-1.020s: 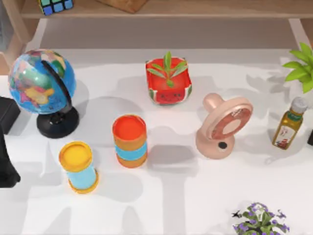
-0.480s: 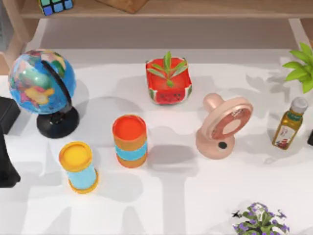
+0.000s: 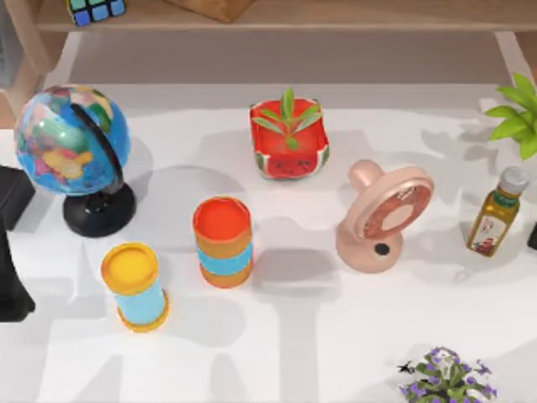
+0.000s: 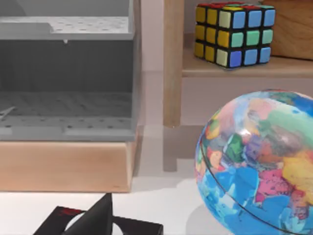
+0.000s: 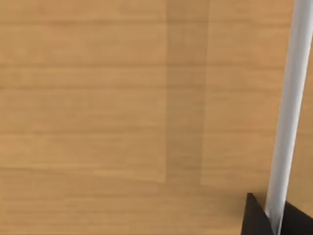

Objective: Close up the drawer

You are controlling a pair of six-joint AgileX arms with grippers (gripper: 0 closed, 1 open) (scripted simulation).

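No readable writing was spotted. Through the right wrist view, smooth wood-grain drawer front (image 5: pixel 122 107) was seen up close, a slim white bar handle (image 5: pixel 288 112) caught between the right gripper (image 5: pixel 276 220) fingers; the grip's width couldn't be judged.

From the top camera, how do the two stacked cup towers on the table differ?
The orange-lidded cup stack is wider, with orange bands around a light blue middle; the yellow-lidded cup stack is slimmer, with a light blue body on a flared yellow base. The orange-lidded one stands nearer the watermelon-patterned plant pot, the yellow-lidded one nearer the table's left, below the blue globe on its black stand. Both stand upright, apart from each other.
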